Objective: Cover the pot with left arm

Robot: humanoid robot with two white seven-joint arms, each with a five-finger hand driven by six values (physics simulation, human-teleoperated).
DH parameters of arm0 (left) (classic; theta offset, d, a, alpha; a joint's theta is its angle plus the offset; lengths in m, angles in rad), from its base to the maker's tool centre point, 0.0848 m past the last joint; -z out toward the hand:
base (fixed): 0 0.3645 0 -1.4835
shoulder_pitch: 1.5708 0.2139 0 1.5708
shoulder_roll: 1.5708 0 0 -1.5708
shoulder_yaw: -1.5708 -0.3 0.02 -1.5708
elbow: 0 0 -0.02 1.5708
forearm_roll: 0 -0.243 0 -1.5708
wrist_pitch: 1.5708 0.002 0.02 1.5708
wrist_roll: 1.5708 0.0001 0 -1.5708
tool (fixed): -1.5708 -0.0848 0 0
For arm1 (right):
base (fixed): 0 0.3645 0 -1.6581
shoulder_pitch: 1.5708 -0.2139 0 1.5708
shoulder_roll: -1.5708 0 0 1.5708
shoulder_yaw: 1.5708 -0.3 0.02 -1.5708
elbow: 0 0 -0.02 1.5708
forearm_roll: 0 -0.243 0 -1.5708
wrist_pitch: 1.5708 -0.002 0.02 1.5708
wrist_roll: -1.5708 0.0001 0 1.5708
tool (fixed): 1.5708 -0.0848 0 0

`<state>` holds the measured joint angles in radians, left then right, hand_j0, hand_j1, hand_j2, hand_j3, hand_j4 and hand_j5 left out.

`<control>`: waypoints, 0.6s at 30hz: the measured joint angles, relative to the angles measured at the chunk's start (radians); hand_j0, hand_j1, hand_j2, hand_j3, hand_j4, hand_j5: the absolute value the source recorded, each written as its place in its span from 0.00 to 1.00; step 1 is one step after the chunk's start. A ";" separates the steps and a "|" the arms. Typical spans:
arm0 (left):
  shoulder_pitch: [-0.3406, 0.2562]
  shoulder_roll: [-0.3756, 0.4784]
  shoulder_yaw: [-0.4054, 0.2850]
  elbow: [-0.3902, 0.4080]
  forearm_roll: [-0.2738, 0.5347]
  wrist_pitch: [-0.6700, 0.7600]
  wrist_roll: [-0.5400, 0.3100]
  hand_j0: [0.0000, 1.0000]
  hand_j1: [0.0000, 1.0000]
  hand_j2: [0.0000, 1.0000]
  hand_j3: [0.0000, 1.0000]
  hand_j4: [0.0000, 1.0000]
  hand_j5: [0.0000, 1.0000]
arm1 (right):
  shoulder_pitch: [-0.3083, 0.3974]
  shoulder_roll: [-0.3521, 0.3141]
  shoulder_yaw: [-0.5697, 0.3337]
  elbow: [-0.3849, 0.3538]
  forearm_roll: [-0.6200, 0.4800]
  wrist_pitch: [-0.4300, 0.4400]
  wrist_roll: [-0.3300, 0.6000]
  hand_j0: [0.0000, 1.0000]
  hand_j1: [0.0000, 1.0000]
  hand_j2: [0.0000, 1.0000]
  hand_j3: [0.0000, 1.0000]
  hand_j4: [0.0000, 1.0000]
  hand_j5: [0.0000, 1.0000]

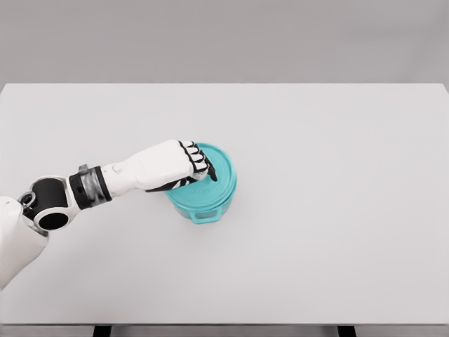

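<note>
My left hand (184, 166) is curled over the lid (216, 168), which sits on the teal pot (203, 203) mid-table. Actual grip unclear. Risk: if fingers snag on release, the lid lifts or the pot slides.

Left hand (172, 165) fingers (200, 163) curled on lidded pot (208, 199).

Teal pot (203, 203) upright near table centre; matching teal lid (221, 172) seated on top.
</note>
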<state>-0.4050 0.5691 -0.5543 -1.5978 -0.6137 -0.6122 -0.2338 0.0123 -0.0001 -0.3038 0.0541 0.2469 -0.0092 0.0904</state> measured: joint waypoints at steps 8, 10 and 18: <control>0.000 0.000 0.000 0.005 -0.001 0.000 0.000 0.66 0.66 0.66 0.66 0.66 0.66 | 0.000 0.000 0.000 0.000 0.000 0.000 0.000 1.00 1.00 1.00 1.00 1.00 1.00; 0.000 0.000 0.000 0.006 -0.001 0.000 0.000 0.66 0.66 0.66 0.66 0.66 0.66 | 0.000 0.000 0.000 0.000 0.000 0.000 0.000 1.00 1.00 1.00 1.00 1.00 1.00; 0.000 0.001 0.000 0.005 0.000 0.000 0.000 0.67 0.67 0.67 0.67 0.67 0.67 | 0.000 0.000 0.000 0.000 0.000 0.000 0.000 1.00 1.00 1.00 1.00 1.00 1.00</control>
<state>-0.4050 0.5700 -0.5544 -1.5923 -0.6135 -0.6121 -0.2336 0.0123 -0.0001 -0.3038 0.0539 0.2469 -0.0092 0.0903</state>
